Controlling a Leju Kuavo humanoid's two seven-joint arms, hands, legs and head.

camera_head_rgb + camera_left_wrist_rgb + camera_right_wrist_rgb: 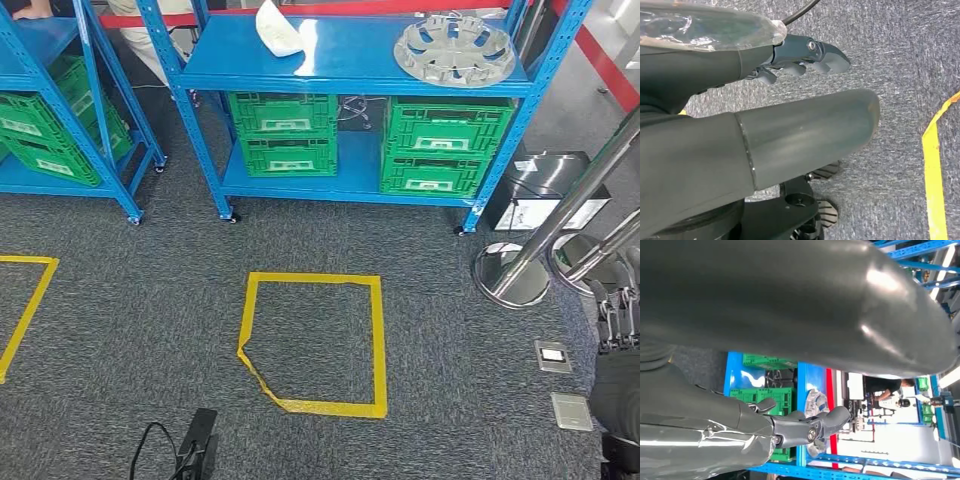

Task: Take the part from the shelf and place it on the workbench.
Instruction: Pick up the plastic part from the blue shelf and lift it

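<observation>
I am looking over the blue shelf rack (pixel 355 85) first, standing well ahead of both my hands across the grey carpet (pixel 151 320). On the carpet between us, the yellow taped square (pixel 313 345) is marking what I judge to be my standing spot. Green crates (pixel 285 133) are sitting on the rack's lower level. The part, a round silver toothed metal disc (pixel 455 48), is lying flat on the upper shelf toward its right end, far beyond my right hand (pixel 802 427) and above it. That hand is hanging with fingers loosely spread, holding nothing, and in its wrist view the disc (pixel 814 405) is peeking out just past the fingertips. My left hand (pixel 798 57) is hanging over the carpet, fingers apart and empty too. I am judging the step as the approach: I should walk squarely into the square, stay clear of the chrome stanchion base (pixel 512 275) on the right, then raise the right hand toward the disc's near rim.
</observation>
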